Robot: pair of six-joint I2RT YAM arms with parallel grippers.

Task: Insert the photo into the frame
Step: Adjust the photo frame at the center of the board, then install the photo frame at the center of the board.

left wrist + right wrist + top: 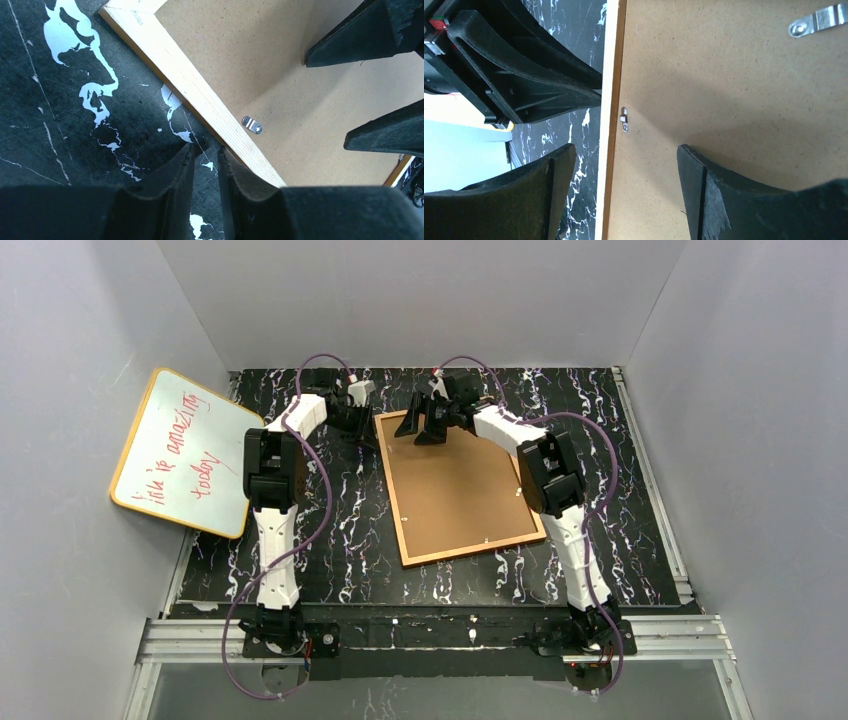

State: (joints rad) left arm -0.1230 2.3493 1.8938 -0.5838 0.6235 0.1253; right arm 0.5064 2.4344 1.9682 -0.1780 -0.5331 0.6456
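**A:** Where's the frame?

**B:** The frame point(460, 485) lies flat mid-table between the two arms, back side up. It's turned a little off square to the table point(640, 540). The brown backing board point(724, 90) fills it edge to edge.

**A:** Left hand?

**B:** The left hand point(206, 150) is low by the frame's left rail, near the far-left corner. Its tips are over the black marbled table just outside the pale wood. The fingers are almost together, with a thin slit between them and nothing in it. Can't tell if the tips touch the table.

**A:** Right hand?

**B:** The right hand point(624, 149) is spread wide and grasping nothing. It is just inside that same rail, with both fingers above the backing board. Contact with the board isn't clear. The two hands are close together, facing each other across the rail.

**A:** Hardware on the back?

**B:** There's a small metal turn clip point(252, 124) on the board just inside the rail, between the two hands. A larger metal tab point(819, 21) sits further in on the board.

**A:** Anything else around?

**B:** A yellow-edged whiteboard point(185, 450) with red writing leans on the left wall, well apart from the frame.
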